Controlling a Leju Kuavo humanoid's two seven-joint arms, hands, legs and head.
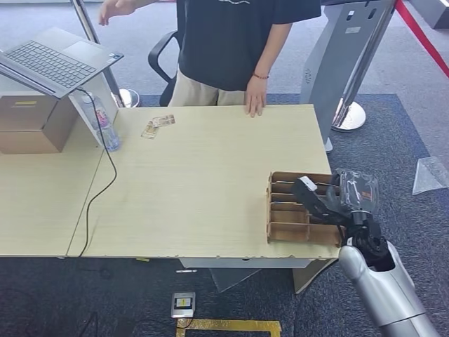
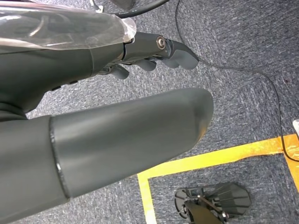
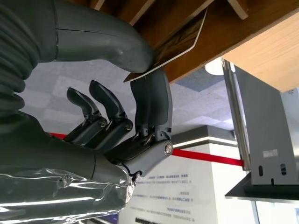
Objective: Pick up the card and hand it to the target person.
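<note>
The right hand point(image 1: 323, 203) is positioned over the wooden slotted card rack point(image 1: 288, 210) at the near right corner of the desk point(image 1: 212, 182). In the right wrist view, the card point(image 3: 176, 44) is pinched between the thumb and one of the fingers point(image 3: 151, 102); the remaining fingers are curled apart from it. The card is located at the rack, against its wooden partitions. The left hand point(image 2: 105, 107) is seen in the left wrist view above grey carpet point(image 2: 239, 70) and yellow floor tape point(image 2: 218, 156); its fingers are loosely curled, close together, and nothing is held. Farther across the desk, banknotes point(image 1: 158, 125) and a water bottle point(image 1: 107, 130) are placed. A raised laptop point(image 1: 55, 62) is located at the far left. At the far edge, a person's hand point(image 1: 255, 93) is rested on the desk.
</note>
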